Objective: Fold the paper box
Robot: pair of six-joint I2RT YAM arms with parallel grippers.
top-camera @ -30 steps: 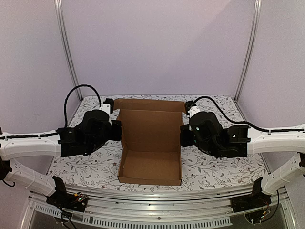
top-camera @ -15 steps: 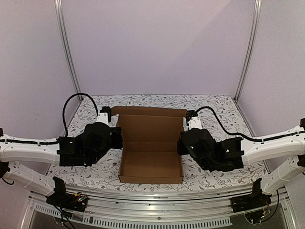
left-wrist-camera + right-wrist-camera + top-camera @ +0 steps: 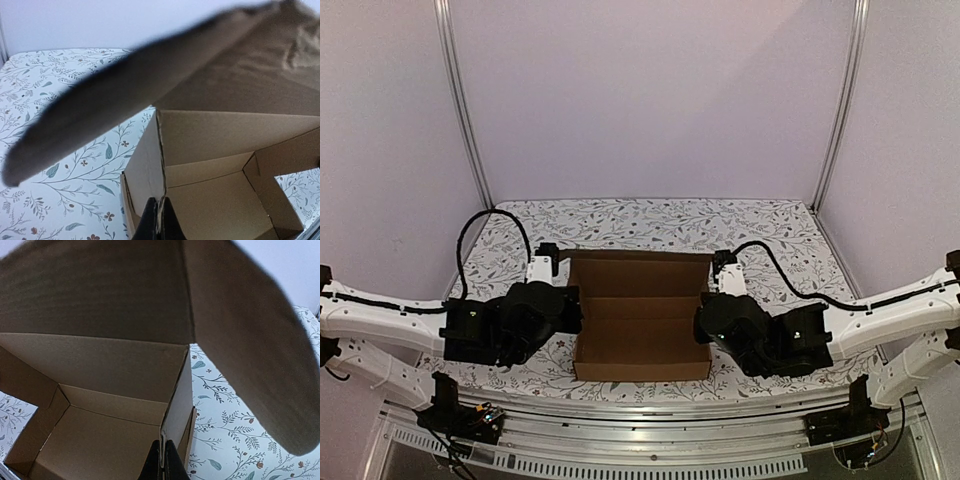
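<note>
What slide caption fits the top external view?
Paper box, lid leaning over its base, on the floral table; left tool and right tool shut at its side walls.

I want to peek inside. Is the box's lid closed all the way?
No, the paper box lid stands raised, leaving its inside showing.

Brown paper box: tray erected, hinged lid tilted partway over.

The table has a white cover printed with grey-green vines and leaves. The paper box sits flat on it, centred left to right, close to the near edge. Plain brown cardboard, tray base down on the cover, side walls up, lid hinged at the far wall, leaning forward over the tray.
</note>
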